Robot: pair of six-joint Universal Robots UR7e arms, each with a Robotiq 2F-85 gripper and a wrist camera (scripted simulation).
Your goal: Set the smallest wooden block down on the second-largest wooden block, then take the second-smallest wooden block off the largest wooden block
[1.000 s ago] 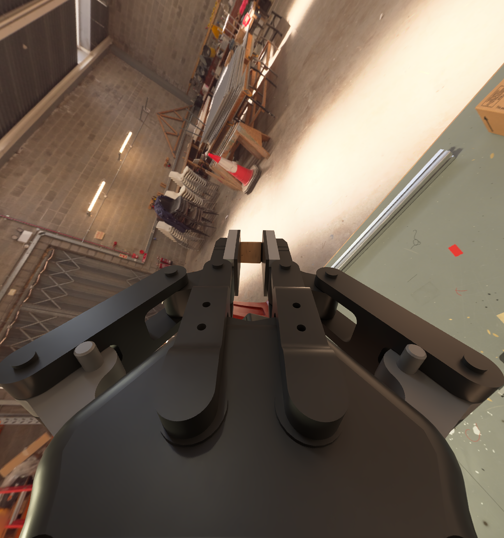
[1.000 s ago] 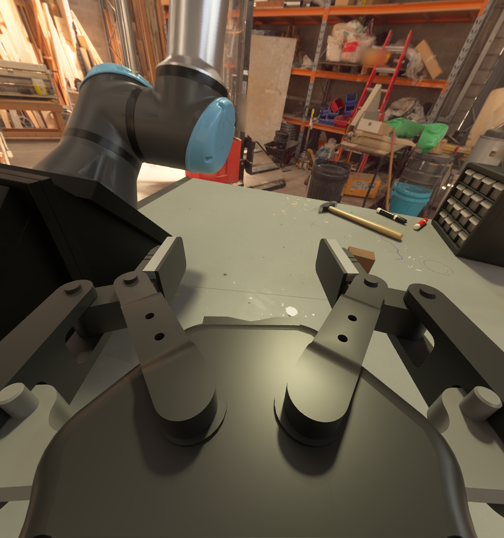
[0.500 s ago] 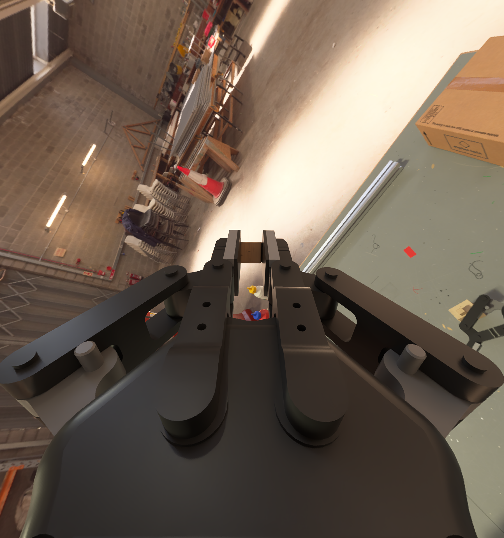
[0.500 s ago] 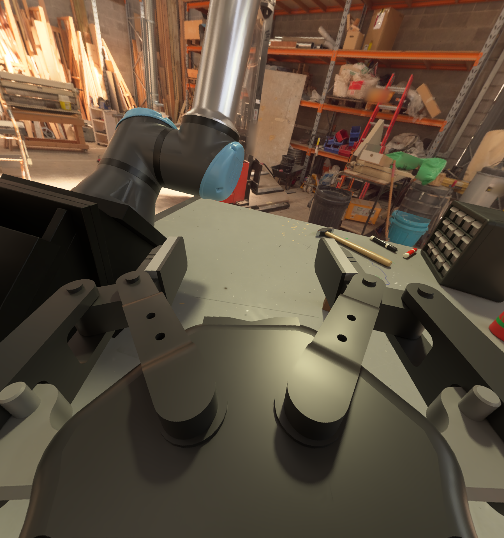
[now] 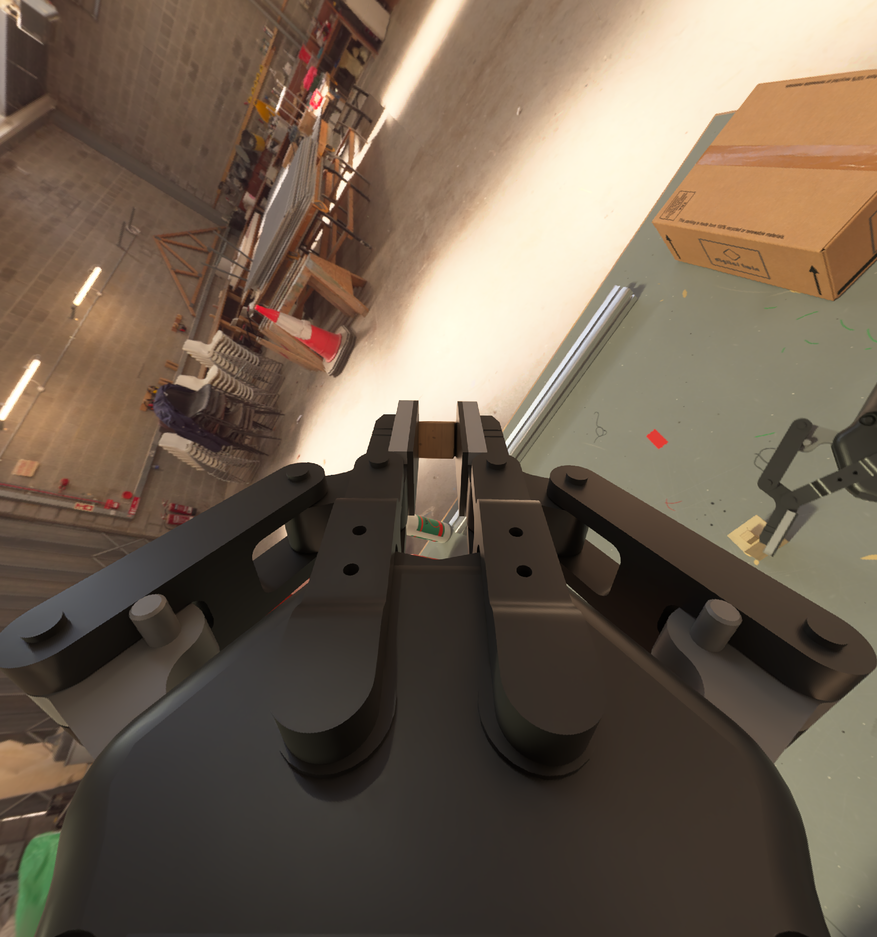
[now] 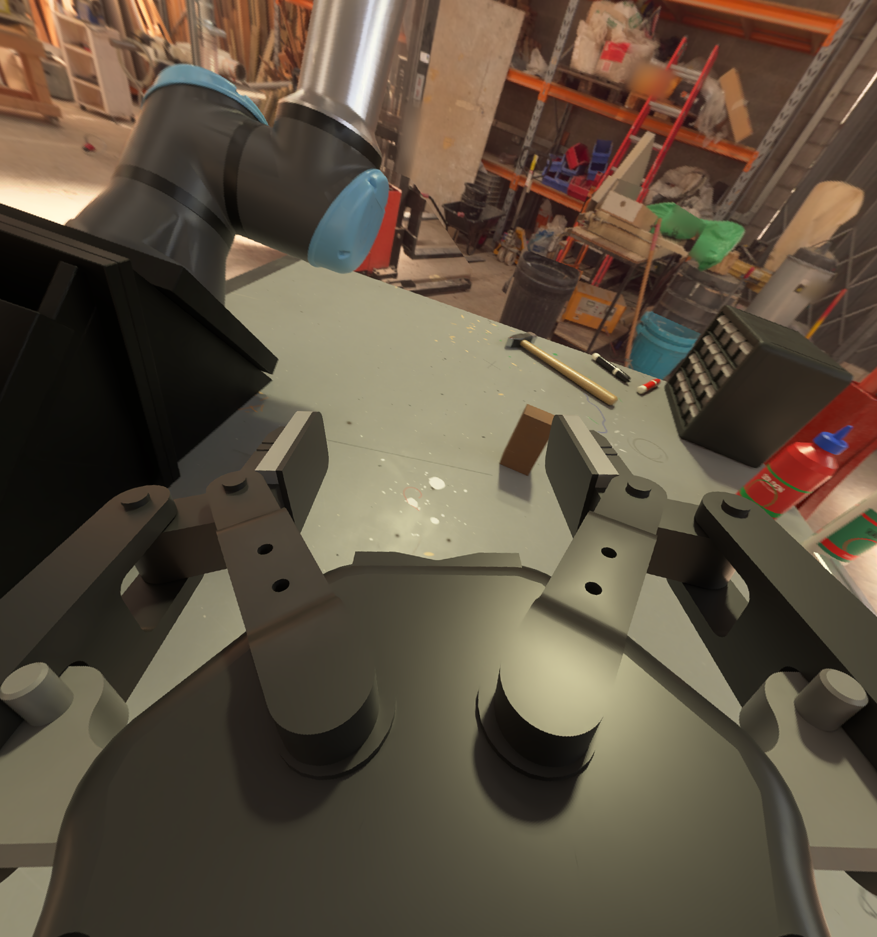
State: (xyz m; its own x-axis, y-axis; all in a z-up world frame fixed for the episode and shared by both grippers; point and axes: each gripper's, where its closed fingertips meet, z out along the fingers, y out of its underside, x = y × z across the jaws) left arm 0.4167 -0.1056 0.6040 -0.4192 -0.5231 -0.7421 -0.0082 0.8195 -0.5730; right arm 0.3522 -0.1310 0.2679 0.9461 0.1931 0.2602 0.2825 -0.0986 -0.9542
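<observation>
While your left gripper (image 5: pixel 436 431) clamps the small block (image 5: pixel 435 440), lower it flat onto the brown block (image 6: pixel 526 439); the right gripper (image 6: pixel 434 459) hangs spread.

Brown block (image 6: pixel 525 440) just beside right tool (image 6: pixel 436 459)

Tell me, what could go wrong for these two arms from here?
The left gripper pinches a small wooden block only at its very tips, high off the table, so it might slip and fall. The right gripper, jaws wide open, is close to a brown wooden block and may nudge it.
</observation>
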